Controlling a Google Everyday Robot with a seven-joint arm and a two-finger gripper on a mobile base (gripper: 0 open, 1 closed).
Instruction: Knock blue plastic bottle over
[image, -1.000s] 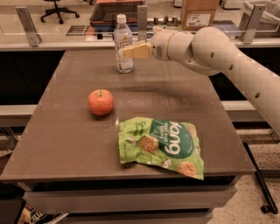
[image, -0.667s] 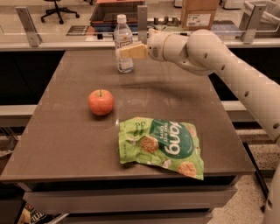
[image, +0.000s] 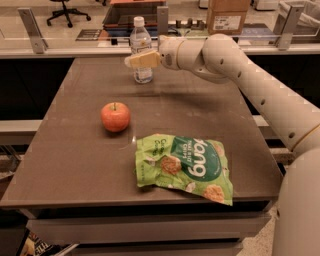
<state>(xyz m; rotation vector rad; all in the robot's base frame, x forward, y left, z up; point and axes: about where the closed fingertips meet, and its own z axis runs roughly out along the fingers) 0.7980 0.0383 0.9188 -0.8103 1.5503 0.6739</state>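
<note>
The blue plastic bottle (image: 141, 47) stands upright at the far edge of the brown table (image: 75, 150), clear with a white cap and a white label. My gripper (image: 136, 61) reaches in from the right on the white arm. Its tan fingers lie across the front of the bottle's middle, at or very near its label. The bottle's lower body shows below the fingers.
A red apple (image: 115, 116) sits left of the table's centre. A green chip bag (image: 185, 166) lies flat at the front right. A cardboard box (image: 227, 15) and a metal rail with posts stand behind the table's far edge.
My gripper has moved left along the far edge, from the right side of the bottle to further across its front. The bottle still stands upright in the same spot.
</note>
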